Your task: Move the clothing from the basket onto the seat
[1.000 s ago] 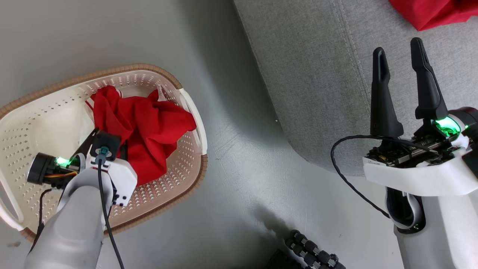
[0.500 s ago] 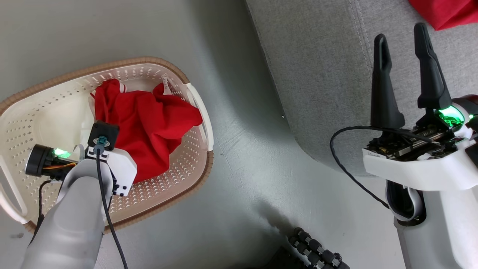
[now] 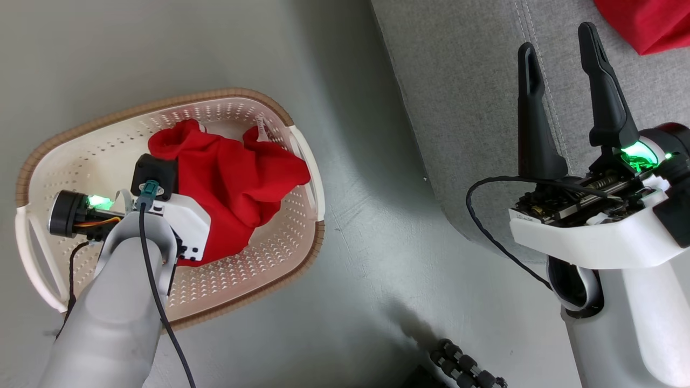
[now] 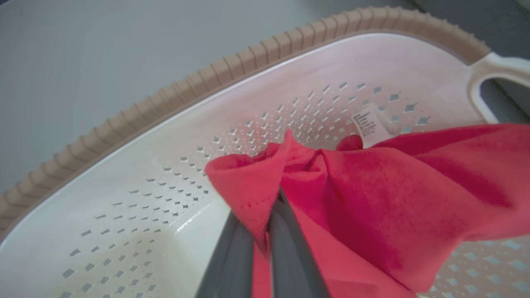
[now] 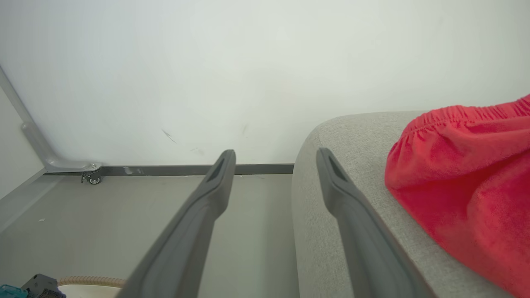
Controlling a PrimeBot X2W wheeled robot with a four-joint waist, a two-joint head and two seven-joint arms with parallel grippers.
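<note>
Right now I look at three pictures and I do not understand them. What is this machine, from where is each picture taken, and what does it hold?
It is a wheeled robot with two arms, each ending in a gripper with two long dark fingers. One picture comes from a camera on its head, looking down. The other two come from cameras on its wrists, looking along the fingers.

On the floor stands a cream basket with a brown rim. Red clothing lies in it. The left gripper is shut on a fold of that clothing, inside the basket.

On the robot's right is a grey seat. A second red garment already lies on it. The right gripper is open, holds nothing, and hangs at the seat's edge.
</note>
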